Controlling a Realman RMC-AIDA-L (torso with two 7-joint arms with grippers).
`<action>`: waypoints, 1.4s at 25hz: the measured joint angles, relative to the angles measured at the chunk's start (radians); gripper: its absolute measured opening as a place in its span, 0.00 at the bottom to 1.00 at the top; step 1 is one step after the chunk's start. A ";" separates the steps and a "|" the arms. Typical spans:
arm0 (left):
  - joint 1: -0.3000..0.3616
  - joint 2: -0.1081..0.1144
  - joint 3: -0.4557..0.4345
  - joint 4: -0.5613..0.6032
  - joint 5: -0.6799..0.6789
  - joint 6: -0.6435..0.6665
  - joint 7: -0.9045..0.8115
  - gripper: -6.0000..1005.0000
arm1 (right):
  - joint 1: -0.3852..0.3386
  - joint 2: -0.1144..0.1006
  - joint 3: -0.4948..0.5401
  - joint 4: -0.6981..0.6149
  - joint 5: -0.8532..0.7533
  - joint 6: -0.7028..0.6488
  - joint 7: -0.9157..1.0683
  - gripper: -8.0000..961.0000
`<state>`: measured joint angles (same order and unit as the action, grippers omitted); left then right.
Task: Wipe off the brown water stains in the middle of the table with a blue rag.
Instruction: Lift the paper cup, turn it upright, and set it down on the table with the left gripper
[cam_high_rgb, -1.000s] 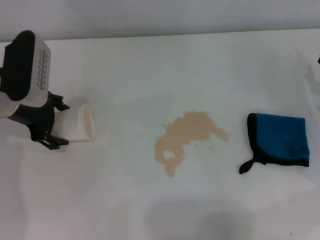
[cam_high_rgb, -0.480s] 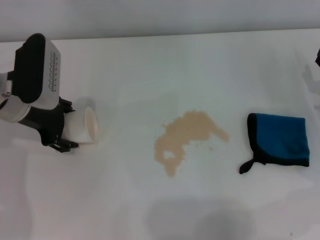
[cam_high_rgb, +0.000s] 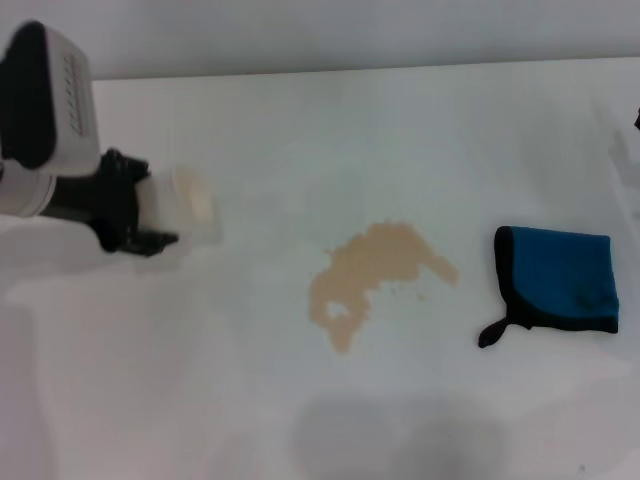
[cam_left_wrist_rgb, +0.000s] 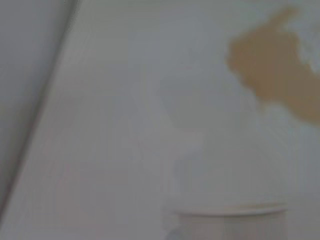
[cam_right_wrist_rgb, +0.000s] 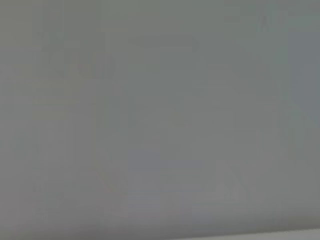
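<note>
The left gripper (cam_high_rgb: 150, 215) sits at the table's (cam_high_rgb: 320, 420) left side, closed around a white paper cup (cam_high_rgb: 185, 208) that it holds on its side, mouth toward the middle. The cup looks lifted clear of the surface, though that is hard to confirm. In the left wrist view only the cup's rim (cam_left_wrist_rgb: 230, 210) shows, with part of the stain (cam_left_wrist_rgb: 272, 82) beyond it.

The stain (cam_high_rgb: 375, 275) lies in the middle of the table, a tan blotch with a small pale hole near its lower end and a few specks to its right. It is unwiped. The rag (cam_high_rgb: 560, 280) lies flat well to the right of the stain, apart from it, its black loop tab pointing toward the near edge. Nothing touches it.

The right gripper is not visible in the head view, and the right wrist view shows only a plain grey field, so its state cannot be told.

Judging by this, wiping has not begun; the step in hand appears to be handling the cup on the left. The next move calls for an arm, most likely the right, to reach the rag, pinch it by an edge or from above, and carry it to the stain
</note>
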<state>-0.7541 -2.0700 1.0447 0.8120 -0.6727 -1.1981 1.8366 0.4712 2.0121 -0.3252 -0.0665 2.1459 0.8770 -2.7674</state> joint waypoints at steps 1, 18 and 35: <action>0.014 0.000 -0.006 0.014 -0.042 0.000 0.001 0.72 | 0.001 -0.001 0.000 -0.002 0.000 0.002 0.000 0.81; 0.197 -0.011 0.003 -0.312 -1.064 0.123 0.411 0.57 | -0.004 -0.004 -0.097 -0.080 0.000 -0.002 0.005 0.81; 0.118 -0.030 0.003 -0.790 -1.390 0.165 0.729 0.55 | -0.027 -0.001 -0.214 -0.150 0.000 0.013 -0.004 0.81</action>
<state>-0.6358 -2.1003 1.0477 0.0224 -2.0629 -1.0327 2.5659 0.4442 2.0108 -0.5395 -0.2163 2.1459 0.8905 -2.7710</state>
